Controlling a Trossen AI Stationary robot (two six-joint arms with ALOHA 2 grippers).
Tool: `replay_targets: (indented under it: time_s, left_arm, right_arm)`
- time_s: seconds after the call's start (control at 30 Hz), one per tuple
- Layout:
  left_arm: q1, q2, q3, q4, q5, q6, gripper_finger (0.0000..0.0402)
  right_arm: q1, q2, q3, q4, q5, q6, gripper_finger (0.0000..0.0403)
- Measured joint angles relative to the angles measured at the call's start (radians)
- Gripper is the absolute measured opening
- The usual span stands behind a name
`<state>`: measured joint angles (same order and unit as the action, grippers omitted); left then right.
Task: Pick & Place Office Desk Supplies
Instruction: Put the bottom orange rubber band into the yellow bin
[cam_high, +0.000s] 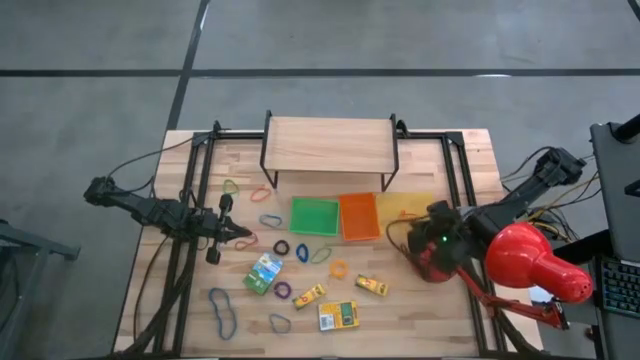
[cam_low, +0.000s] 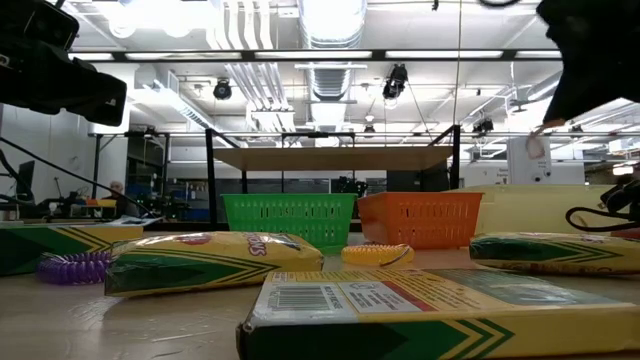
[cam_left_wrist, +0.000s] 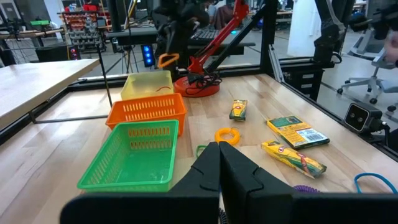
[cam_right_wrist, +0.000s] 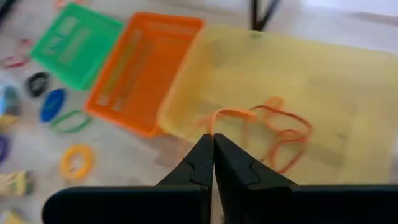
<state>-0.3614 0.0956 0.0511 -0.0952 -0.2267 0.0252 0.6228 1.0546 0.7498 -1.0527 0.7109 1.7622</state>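
Note:
In the high view, rubber bands such as a blue one (cam_high: 221, 310) and an orange one (cam_high: 338, 268) lie flat on the table among printed boxes: green-white (cam_high: 263, 272) and yellow (cam_high: 309, 295), (cam_high: 338, 316). My right gripper (cam_right_wrist: 213, 140) hovers over the yellow tray (cam_right_wrist: 323, 81), shut on an orange rubber band (cam_right_wrist: 233, 114). Another orange band (cam_right_wrist: 287, 134) lies on the tray floor. My left gripper (cam_left_wrist: 219, 150) is shut and holds nothing, over the table left of the green tray (cam_left_wrist: 134, 158). My right gripper pinches the orange rubber band between its two fingertips at one end of the loop (cam_right_wrist: 216, 123), coming from above and slanting down toward the far edge. The band is lifted clear and hangs as a small slack loop (cam_left_wrist: 166, 60) above the yellow tray.
The green (cam_high: 314, 216), orange (cam_high: 359, 216) and yellow (cam_high: 410, 205) trays stand in a row at mid-table. A wooden shelf on a black frame (cam_high: 330, 145) stands behind them. A big red desk lamp (cam_high: 530, 262) sits at the right edge, close to the right arm.

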Motion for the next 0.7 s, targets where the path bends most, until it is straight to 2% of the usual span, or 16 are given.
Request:
replay_targets:
  time_s: [0.23,0.4,0.53,0.7]
  left_arm:
    - [0.000,0.000,0.000,0.000,0.000,0.000,0.0001]
    - [0.000,0.000,0.000,0.000,0.000,0.000,0.0001]
    - [0.000,0.000,0.000,0.000,0.000,0.000,0.0001]
    - [0.000,0.000,0.000,0.000,0.000,0.000,0.0001]
  right_arm:
    - [-0.115,0.009,-0.002,-0.014,-0.015,-0.056,0.0008]
    - [-0.193,0.034,-0.023,-0.013,-0.015,-0.001,0.0008]
    - [-0.251,0.084,-0.050,-0.004,-0.015,0.042,0.0008]
    - [-0.286,0.156,-0.064,0.041,-0.059,0.017,0.0008]
